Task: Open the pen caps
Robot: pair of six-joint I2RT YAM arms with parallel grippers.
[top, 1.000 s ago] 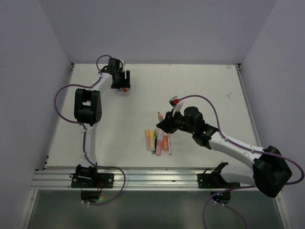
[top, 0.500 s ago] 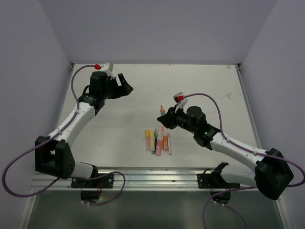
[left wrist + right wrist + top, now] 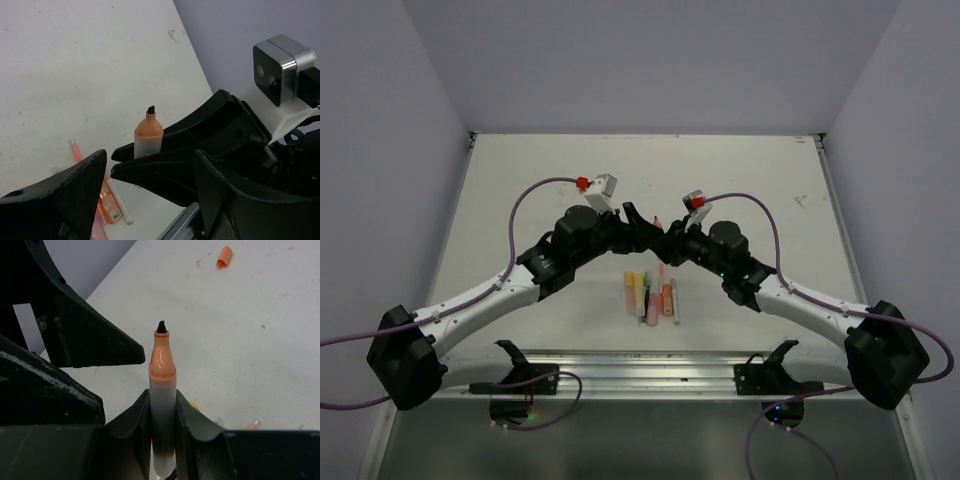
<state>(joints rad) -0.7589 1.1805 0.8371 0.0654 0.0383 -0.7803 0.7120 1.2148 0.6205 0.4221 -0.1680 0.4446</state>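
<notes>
Pen cap (image 3: 224, 257), one loose, pen (image 3: 162, 385), one uncapped

A robotics lab cell: a white bench (image 3: 520, 200) boxed in by plain pale walls (image 3: 650, 60), with two cabled robot arms (image 3: 490, 295) (a camera (image 3: 282, 67) on each wrist) bolted to a metal rail (image 3: 640, 372).

The orange highlighter (image 3: 162, 390) shows nearly its whole length. The barrel is in plain view between the fingers of the right pincer (image 3: 162, 412), its lower end pale and rounded near the bottom edge. From above, the left pincer (image 3: 636, 224) merges with the right into one black mass, its gap unreadable there. The row of pens (image 3: 651, 295) is too small to tell which are capped. In the left wrist view a finger and the frame edge cut them off.
</notes>
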